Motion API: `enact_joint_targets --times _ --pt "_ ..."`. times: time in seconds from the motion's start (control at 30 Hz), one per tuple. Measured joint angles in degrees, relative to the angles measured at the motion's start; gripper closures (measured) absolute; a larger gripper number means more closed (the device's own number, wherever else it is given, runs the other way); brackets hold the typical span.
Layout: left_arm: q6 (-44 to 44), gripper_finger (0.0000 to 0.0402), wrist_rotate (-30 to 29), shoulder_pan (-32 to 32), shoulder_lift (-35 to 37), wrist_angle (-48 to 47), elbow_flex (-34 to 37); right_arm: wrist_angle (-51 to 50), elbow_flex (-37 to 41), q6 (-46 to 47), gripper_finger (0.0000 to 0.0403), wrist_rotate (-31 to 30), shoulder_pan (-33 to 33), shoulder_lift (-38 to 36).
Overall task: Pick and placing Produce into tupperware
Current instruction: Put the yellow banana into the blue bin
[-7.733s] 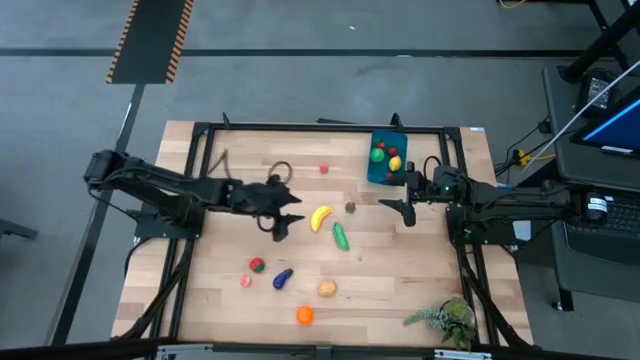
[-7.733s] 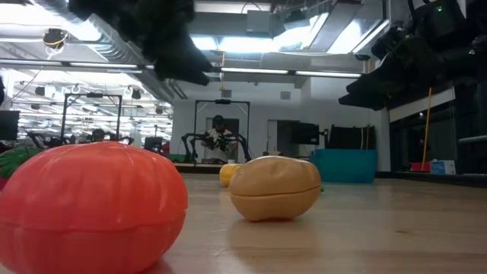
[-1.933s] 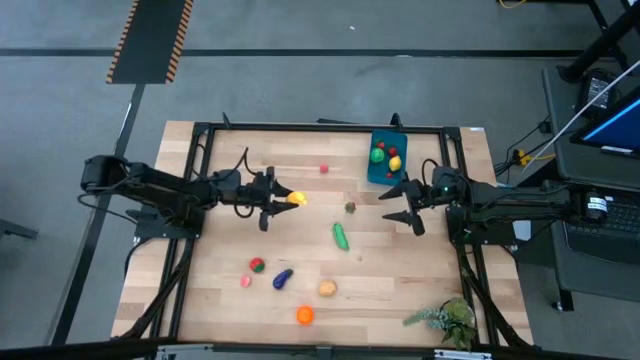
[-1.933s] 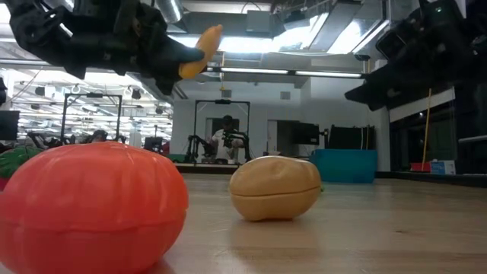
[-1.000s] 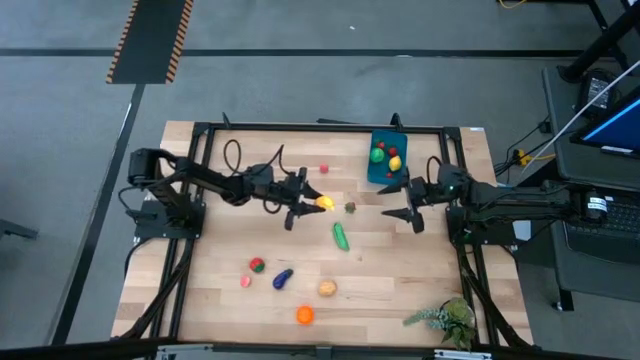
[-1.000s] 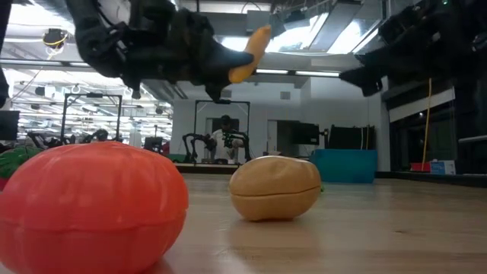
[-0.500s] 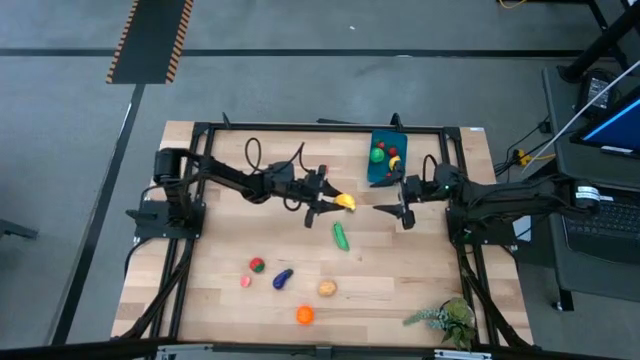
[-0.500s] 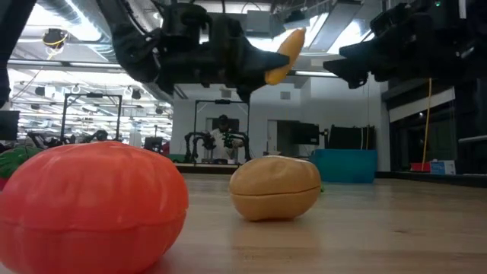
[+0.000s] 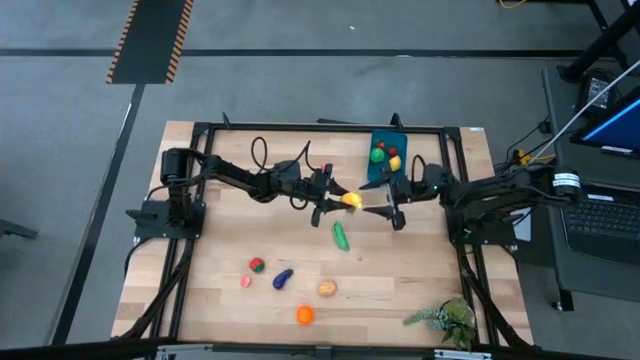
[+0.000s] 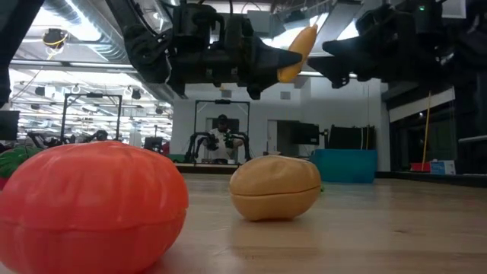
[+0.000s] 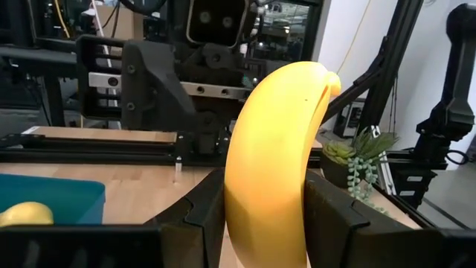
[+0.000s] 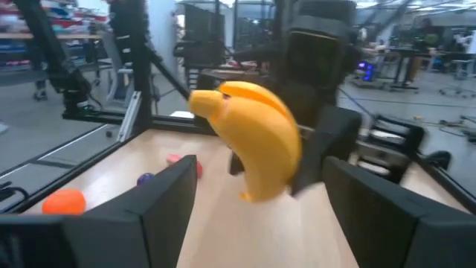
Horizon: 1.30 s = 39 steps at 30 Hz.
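My left gripper (image 9: pixel 338 203) clamps the banana (image 9: pixel 351 200) aloft at table centre, my right gripper (image 9: pixel 381 203) gaping wide at its 3 o'clock; I should slide those fingers around its free end before I release, tupperware (image 9: pixel 386 158) at 1 o'clock.

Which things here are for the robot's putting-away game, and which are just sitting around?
For the job:
banana, held up by the left tool
right tool, open, facing it
cucumber
blue tupperware, some produce already inside
orange piece and tan piece

Just lying about:
leafy plant sprig
laptop off the table
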<state>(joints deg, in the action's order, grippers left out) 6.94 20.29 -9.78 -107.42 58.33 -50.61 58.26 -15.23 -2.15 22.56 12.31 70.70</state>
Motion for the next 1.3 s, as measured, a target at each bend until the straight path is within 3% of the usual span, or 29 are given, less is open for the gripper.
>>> enact_joint_targets --times 0.3,0.57,0.7,0.9,1.07,1.3 --pt "0.29 0.0273 0.00 0.15 0.00 -0.64 0.00 -0.06 -8.08 -3.07 0.0111 -0.01 -2.34 8.60" --pt "0.37 0.0273 0.63 0.15 0.00 -1.17 0.00 0.01 -10.39 -4.36 0.0116 0.01 -3.01 12.78" --pt "0.37 0.0273 0.63 0.15 0.00 -1.76 0.00 0.15 -10.90 -4.37 0.0147 0.00 -3.05 13.32" --pt "1.01 0.0273 0.22 0.15 0.02 -1.63 0.00 0.28 -10.97 -5.56 0.0232 -0.45 -3.03 13.31" --pt "1.05 0.0273 0.03 0.15 0.02 -1.65 0.00 0.10 -10.97 -5.69 0.0237 -0.39 -3.05 13.30" --pt "0.33 0.0196 -1.83 0.15 0.02 -1.90 0.00 -0.48 -10.97 -5.42 0.0238 -0.21 -3.03 13.27"
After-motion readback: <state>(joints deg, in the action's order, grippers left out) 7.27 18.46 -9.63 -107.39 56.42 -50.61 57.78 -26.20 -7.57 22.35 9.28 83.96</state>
